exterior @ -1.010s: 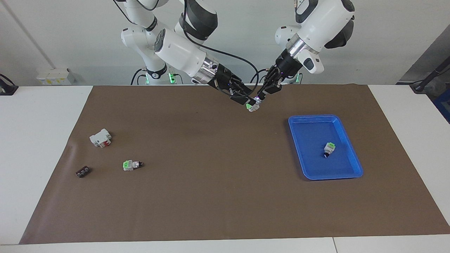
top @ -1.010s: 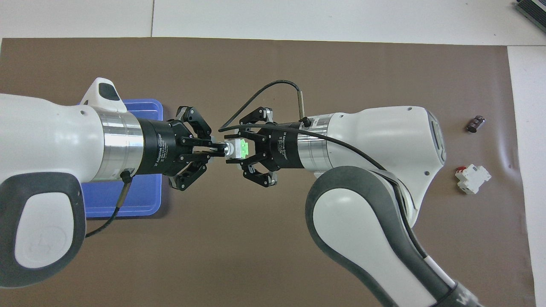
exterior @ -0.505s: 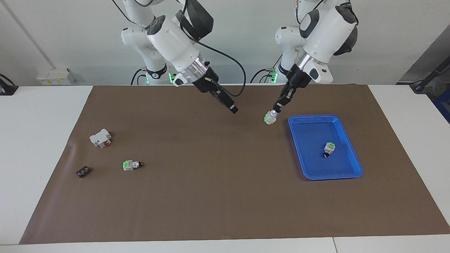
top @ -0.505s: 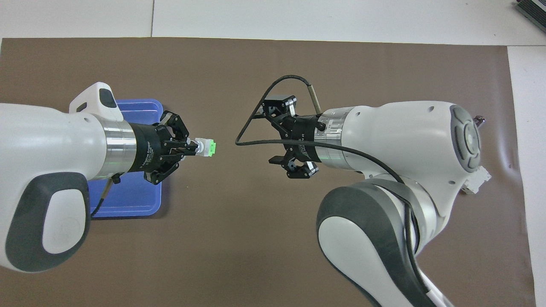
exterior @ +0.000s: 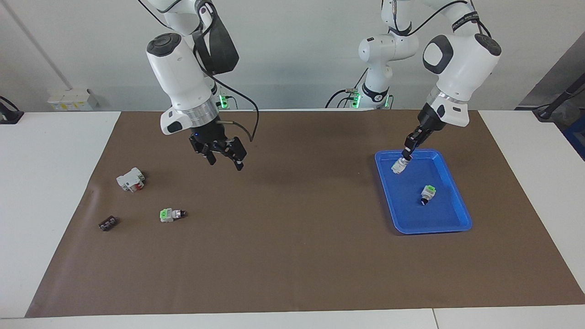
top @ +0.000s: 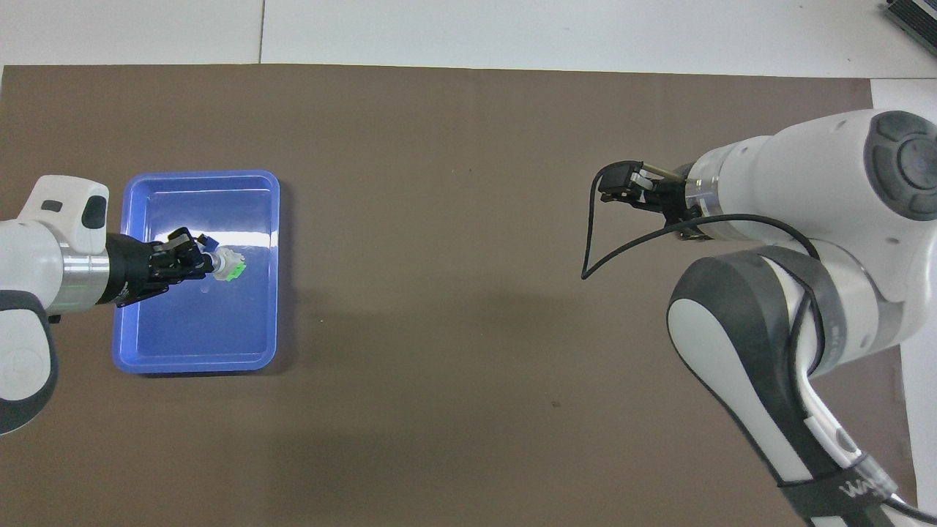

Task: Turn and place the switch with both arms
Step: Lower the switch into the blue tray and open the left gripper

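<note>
My left gripper (exterior: 405,157) is shut on the dark knob end of a white-grey switch (exterior: 398,166) with a green tab. It holds the switch tilted, high over the blue tray (exterior: 434,230). The switch does not touch the tray floor. In the overhead view the left gripper (top: 208,262) and this switch (top: 230,268) are over the tray (top: 194,176). My right gripper (exterior: 223,157) is open and empty, up over the mat toward the right arm's end; it also shows in the overhead view (top: 622,187).
A second switch (exterior: 428,193) lies in the tray. A third switch (exterior: 170,214) lies on the brown mat (exterior: 292,256) at the right arm's end, near a white block with a red part (exterior: 131,179) and a small black strip (exterior: 107,223).
The right gripper has let go of the switch and swung away toward its own end of the table. The left gripper has carried the switch from mid-table to over the blue tray.
</note>
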`<action>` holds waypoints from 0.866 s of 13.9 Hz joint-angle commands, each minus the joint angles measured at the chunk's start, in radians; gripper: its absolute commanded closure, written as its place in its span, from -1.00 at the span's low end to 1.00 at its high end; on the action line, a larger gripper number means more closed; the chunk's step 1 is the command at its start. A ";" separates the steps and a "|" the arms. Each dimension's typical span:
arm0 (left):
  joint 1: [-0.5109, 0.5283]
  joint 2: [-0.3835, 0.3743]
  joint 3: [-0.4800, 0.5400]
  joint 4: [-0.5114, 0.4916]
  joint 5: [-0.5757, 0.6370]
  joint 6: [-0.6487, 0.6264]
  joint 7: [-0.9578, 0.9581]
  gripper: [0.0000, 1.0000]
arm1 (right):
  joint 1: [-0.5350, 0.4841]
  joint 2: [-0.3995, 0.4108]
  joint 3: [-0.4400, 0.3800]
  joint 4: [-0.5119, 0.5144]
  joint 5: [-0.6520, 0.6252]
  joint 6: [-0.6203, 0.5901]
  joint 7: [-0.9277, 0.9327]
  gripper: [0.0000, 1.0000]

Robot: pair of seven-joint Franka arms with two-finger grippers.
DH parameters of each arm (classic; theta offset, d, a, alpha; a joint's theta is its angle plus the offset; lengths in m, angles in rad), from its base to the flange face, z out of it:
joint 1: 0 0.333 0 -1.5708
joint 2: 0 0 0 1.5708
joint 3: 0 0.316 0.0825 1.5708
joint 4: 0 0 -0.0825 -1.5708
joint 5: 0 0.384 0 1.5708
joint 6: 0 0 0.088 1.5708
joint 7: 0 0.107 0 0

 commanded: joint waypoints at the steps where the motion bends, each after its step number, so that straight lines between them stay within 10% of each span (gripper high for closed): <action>1: 0.048 0.000 -0.009 -0.069 0.049 0.041 0.219 1.00 | -0.029 -0.038 0.005 -0.001 -0.114 -0.076 -0.103 -1.00; 5: 0.047 0.040 -0.010 -0.140 0.141 0.144 0.372 1.00 | 0.098 -0.113 -0.220 0.031 -0.117 -0.234 -0.189 -1.00; 7: 0.047 0.052 -0.010 -0.100 0.144 0.130 0.446 -0.67 | 0.158 -0.113 -0.349 0.086 -0.103 -0.311 -0.264 -1.00; 8: 0.047 0.075 -0.010 -0.056 0.144 0.103 0.448 -0.95 | 0.155 -0.111 -0.363 0.130 -0.102 -0.354 -0.305 -1.00; 12: 0.045 0.181 -0.009 0.304 0.145 -0.216 0.439 -0.98 | 0.149 -0.113 -0.442 0.231 -0.103 -0.495 -0.401 -1.00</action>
